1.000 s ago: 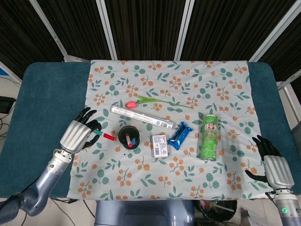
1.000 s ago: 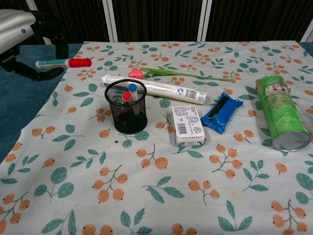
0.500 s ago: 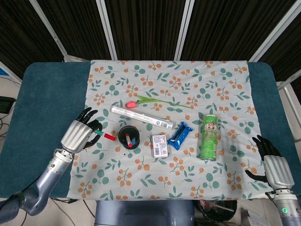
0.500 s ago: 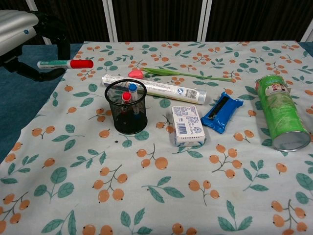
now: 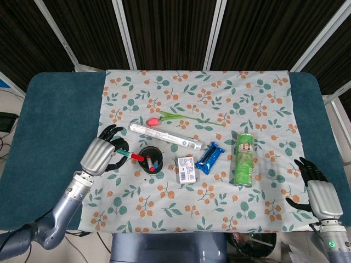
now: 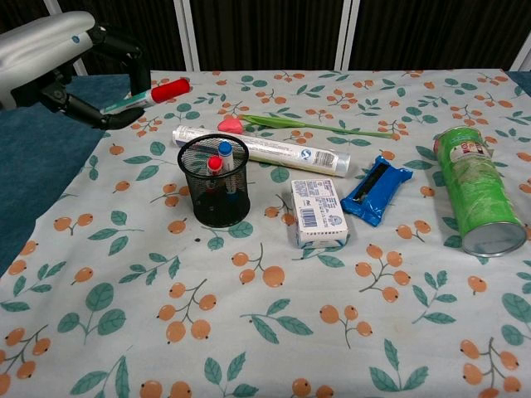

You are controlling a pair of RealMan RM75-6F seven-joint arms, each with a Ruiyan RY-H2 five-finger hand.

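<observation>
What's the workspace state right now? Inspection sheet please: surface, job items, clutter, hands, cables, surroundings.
Surface: blue table with a floral cloth spread flat on it.
Job's things: red-capped marker held above the cloth, tilted; black mesh pen cup upright, two pens inside.
Clutter: long white tube, artificial tulip, white box, blue packet, green canister lying on its side.
Hands: left hand pinches the marker; right hand off the cloth at the table's edge, fingers apart, holding nothing.
Cables: dark ones on the floor at the left and below the table's front edge.
Surroundings: dark slatted panels with white frames behind.
</observation>
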